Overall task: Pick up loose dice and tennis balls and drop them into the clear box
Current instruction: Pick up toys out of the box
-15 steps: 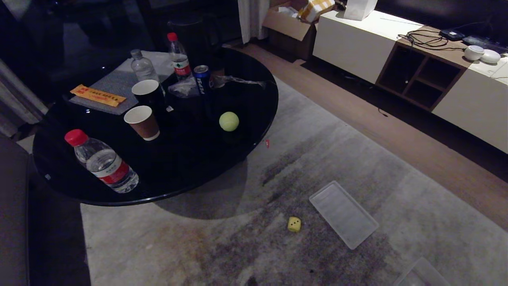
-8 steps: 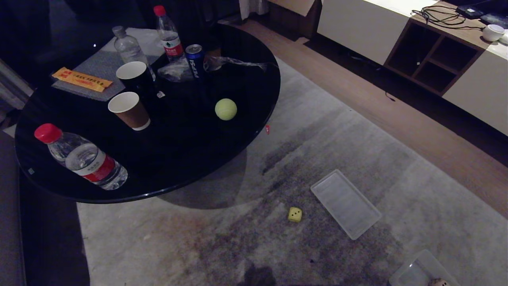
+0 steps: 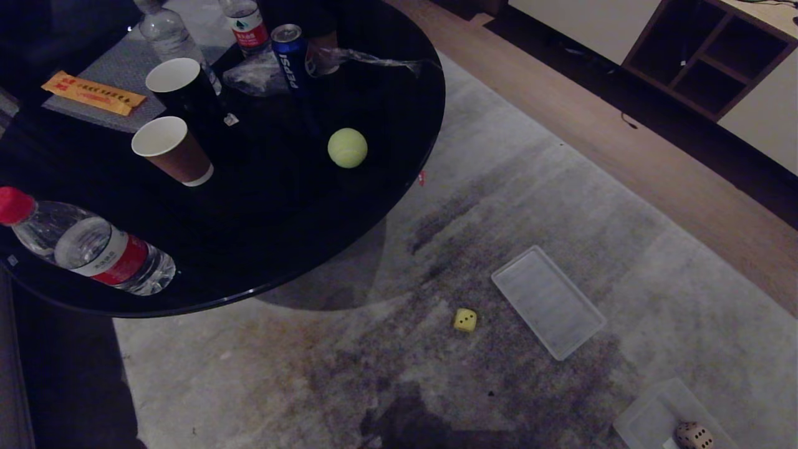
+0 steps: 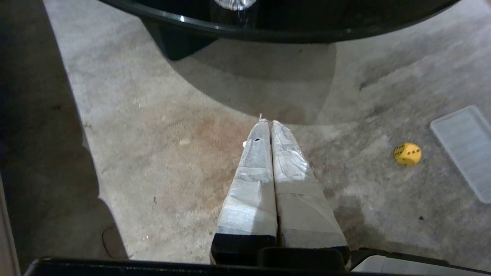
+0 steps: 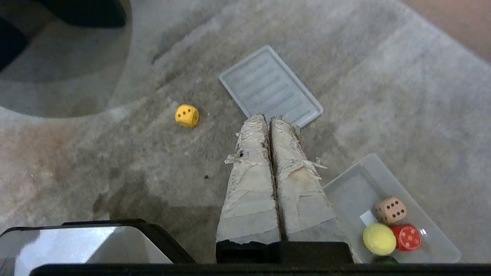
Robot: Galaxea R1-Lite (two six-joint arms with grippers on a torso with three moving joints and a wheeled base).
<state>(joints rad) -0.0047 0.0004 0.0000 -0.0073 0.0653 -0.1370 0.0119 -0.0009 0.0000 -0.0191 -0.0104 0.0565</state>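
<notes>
On the left, a round black table (image 3: 374,206) is carrying water bottles (image 3: 87,249), paper cups (image 3: 171,149), a cola can (image 3: 290,56) and one tennis ball (image 3: 347,148), which is sitting near the table's right edge, well apart from everything on the floor. The left gripper (image 4: 266,124) is hanging over the grey carpet (image 3: 530,206) with its taped fingers pressed together and holding nothing.

Moving right, a yellow die (image 3: 465,320) is lying loose on the carpet, just beside a flat ribbed lid (image 3: 547,301). The right gripper (image 5: 267,119) is hovering above the lid's near edge, its fingers likewise closed and empty.

Furthest right, the clear box (image 5: 345,188) is sitting open on the carpet, already holding a tan die (image 5: 391,209), a red die (image 5: 407,237) and a tennis ball of its own (image 5: 379,239) (a dark shape at its near edge cannot be made out).

The robot appears to be looking the scene over, with no reach under way. The yellow die seems the nearest target: the next move calls for opening the right fingers, lowering them around the cube, then carrying it across to the box. The ball on the table remains.
</notes>
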